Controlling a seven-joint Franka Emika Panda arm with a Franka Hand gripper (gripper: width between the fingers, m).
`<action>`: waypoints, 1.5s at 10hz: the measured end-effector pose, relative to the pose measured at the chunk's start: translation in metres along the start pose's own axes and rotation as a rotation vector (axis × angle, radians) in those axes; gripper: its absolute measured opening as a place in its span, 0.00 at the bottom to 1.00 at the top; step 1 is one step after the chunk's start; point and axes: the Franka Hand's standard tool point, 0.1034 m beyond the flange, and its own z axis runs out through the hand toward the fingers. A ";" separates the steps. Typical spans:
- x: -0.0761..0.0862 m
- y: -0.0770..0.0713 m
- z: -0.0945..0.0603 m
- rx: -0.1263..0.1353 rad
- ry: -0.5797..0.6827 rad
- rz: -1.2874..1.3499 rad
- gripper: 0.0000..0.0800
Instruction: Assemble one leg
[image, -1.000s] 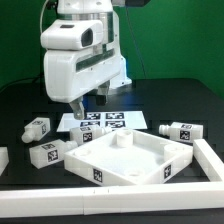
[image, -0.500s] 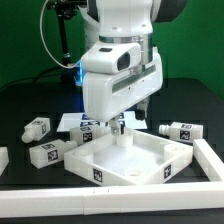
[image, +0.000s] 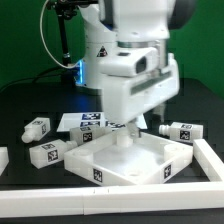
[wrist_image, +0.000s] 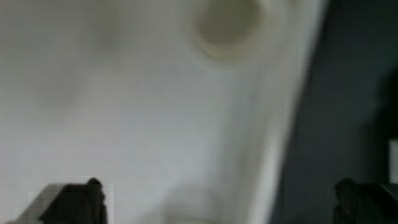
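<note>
my gripper hangs low over the big white tray-like piece, near the middle of its far side. in the wrist view my fingertips stand wide apart with nothing between them, only the tray's pale face and side wall, a round hollow and the black table below

the leg i judge nearest lies on its side on the black table. it is just beyond the tray's far corner, toward the exterior view's right of my gripper, and whether it touches the tray i cannot tell. its long axis runs roughly left to right across the exterior view, tag face toward the camera. the round end is the left one, toward my gripper

three more legs lie well off to the exterior view's left, beside the marker board

so the reach is rightward and down, to the tray's far right wall, jaws turned to close across it
</note>
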 end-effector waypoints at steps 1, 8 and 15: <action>0.008 -0.007 0.007 0.001 0.004 -0.005 0.81; 0.003 -0.002 0.025 0.008 0.006 0.006 0.68; 0.002 -0.008 0.025 0.014 -0.003 -0.067 0.07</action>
